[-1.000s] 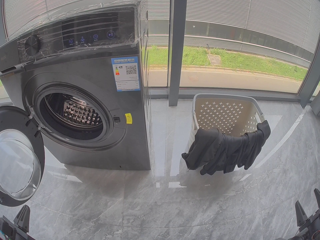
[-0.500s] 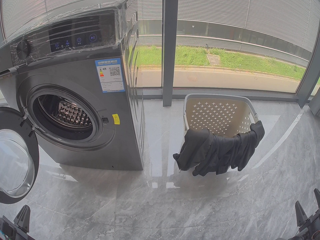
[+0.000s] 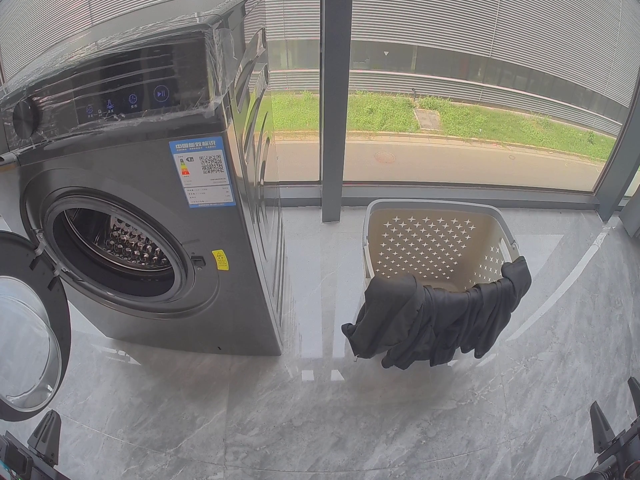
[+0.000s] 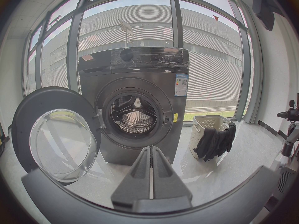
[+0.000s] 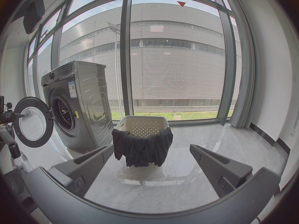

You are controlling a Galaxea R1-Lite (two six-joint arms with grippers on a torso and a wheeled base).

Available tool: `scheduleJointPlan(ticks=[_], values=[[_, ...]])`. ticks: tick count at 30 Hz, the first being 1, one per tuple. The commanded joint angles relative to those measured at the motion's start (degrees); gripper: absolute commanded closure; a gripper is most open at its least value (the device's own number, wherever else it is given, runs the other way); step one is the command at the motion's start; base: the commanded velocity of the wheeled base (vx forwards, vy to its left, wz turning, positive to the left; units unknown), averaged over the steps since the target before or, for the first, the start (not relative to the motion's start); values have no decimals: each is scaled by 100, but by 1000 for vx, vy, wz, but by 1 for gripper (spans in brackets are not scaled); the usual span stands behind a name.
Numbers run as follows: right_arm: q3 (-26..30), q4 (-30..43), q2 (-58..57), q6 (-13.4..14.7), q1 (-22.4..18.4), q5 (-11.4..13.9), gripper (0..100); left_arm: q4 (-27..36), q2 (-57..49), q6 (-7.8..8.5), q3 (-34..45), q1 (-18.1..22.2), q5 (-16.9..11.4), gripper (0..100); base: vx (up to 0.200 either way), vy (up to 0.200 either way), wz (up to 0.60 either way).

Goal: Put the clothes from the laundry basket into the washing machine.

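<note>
I see left gripper low, near left, fingers pressed together. Right gripper low, near right, fingers spread wide. Farther ahead on floor: black clothes draped over near rim of laundry basket. Washing machine left of basket, round door swung open. Window behind.

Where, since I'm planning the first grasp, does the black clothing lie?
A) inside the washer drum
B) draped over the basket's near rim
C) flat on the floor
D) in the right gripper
B: the black clothing hangs over the near rim of the laundry basket.
</note>
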Motion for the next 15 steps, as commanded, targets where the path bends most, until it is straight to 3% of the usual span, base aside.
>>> scheduleJointPlan(ticks=[1, 4, 15], values=[[66, 2, -66, -2, 1, 4, 0, -3, -101, 11, 101, 4, 7, 100, 0, 0, 0], [66, 2, -66, -2, 1, 4, 0, -3, -101, 2, 101, 4, 51, 100, 0, 0, 0], [66, 2, -66, -2, 1, 4, 0, -3, -92, -33, 101, 4, 51, 100, 0, -200, 0]])
